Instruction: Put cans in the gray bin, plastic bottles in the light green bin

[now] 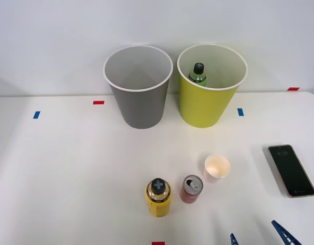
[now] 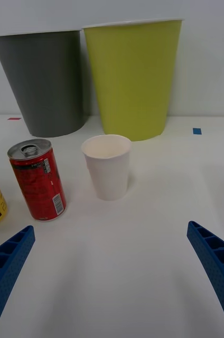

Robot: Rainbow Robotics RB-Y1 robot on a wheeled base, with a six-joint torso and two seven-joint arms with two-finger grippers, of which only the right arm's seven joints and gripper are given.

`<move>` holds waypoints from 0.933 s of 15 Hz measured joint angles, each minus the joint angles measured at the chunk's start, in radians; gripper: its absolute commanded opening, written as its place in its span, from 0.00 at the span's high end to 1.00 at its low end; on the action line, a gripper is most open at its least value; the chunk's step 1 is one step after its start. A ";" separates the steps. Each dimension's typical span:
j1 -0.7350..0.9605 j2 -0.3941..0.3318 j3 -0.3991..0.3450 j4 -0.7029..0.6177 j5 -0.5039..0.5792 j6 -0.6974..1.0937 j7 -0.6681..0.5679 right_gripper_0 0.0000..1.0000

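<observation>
While the hand (image 2: 112, 280) hung low over the near edge of the white worktop (image 1: 70, 168), its blue ribbed fingers (image 2: 6, 264) were spread wide, released, holding nothing. Just ahead stood the red can (image 2: 38, 179), upright, pull tab up, a barcode and small print on its side, too fine to read. To its left, just beside it, was the yellow bottle (image 1: 158, 196), a blue cross on its black cap. To the can's right sat a white paper cup (image 2: 108, 165). Far back, the gray bin (image 1: 139, 84) stood left of the light green bin (image 1: 210, 102), the green bottle (image 1: 198, 74) inside the latter. A phone (image 1: 291, 170) lay far right.
</observation>
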 measured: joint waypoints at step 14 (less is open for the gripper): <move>-0.315 -0.124 0.232 0.149 -0.072 -0.086 0.008 0.00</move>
